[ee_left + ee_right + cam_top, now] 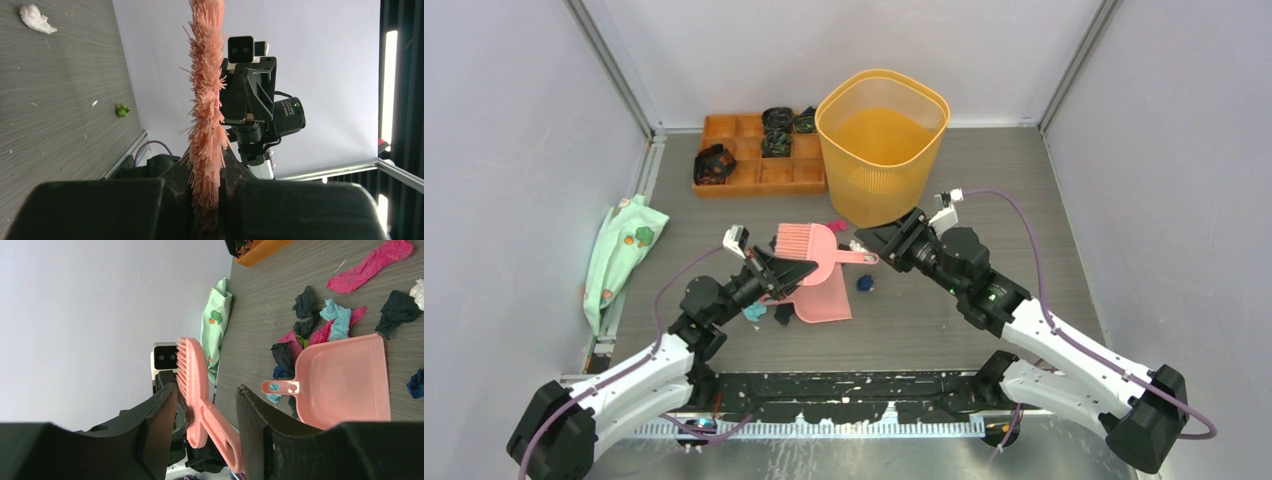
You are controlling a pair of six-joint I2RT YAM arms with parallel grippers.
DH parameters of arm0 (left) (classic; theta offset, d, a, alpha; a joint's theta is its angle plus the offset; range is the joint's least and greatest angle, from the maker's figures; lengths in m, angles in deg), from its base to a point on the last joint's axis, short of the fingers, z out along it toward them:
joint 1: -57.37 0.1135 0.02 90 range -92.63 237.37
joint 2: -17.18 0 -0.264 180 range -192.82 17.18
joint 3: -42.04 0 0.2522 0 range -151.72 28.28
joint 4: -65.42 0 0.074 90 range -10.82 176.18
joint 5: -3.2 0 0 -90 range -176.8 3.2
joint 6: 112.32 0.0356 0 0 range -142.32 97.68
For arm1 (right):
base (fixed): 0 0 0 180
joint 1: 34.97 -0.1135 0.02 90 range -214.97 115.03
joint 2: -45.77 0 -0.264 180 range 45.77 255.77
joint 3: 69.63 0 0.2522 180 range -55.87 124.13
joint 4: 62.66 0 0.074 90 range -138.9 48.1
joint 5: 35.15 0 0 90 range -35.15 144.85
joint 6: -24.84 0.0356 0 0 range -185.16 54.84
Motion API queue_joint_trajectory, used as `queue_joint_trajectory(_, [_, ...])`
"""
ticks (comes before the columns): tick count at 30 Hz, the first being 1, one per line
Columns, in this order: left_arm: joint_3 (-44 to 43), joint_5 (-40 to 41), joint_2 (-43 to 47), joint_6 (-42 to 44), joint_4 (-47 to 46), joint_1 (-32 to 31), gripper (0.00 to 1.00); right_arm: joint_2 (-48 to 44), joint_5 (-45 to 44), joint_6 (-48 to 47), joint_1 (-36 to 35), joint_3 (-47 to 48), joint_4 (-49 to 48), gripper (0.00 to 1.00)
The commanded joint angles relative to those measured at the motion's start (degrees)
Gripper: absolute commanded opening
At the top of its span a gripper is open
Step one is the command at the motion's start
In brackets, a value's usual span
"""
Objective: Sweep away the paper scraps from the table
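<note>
Pink brush (806, 243): held clear of the surface (994, 180), with its handle pointing toward my right arm. My left end effector (776, 272) pinches the bristle end, jaws pressed together on the bristles.
Left arm: reaching forward and inward, elbow bent, wrist rolled sideways.
Right arm: reaching forward and inward from the opposite side, wrist likewise rolled.
Right end effector (206, 396): jaws spread, one on either side of the brush handle, not clamping it.
Pink dustpan (822, 302): flat on the surface, near the brush.
Paper scraps (340, 320): loose on the surface, scattered around the dustpan.
</note>
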Motion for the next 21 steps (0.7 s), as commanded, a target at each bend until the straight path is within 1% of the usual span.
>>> queue_joint_trajectory(1, [-0.61, -0.46, -0.68, 0.15, -6.58, -0.14, 0.0, -0.99, 5.6, 2.76, -0.76, -1.29, -4.07, 0.52])
queue_joint_trajectory(8, [-2.11, -0.83, -1.5, 0.02, -7.49, -0.14, 0.0, -3.52, 4.66, 3.26, -0.8, -4.02, -3.22, 0.55])
queue_joint_trajectory(15, [-2.46, -1.05, -2.74, -1.34, -9.95, -0.14, 0.01, -3.85, 4.43, 3.03, -0.64, -4.46, -2.09, 0.55])
queue_joint_trajectory(21, [-3.52, -1.21, -1.97, -1.92, -9.76, -0.14, 0.01, -4.75, 3.76, 3.72, -0.48, -6.72, -2.16, 0.55])
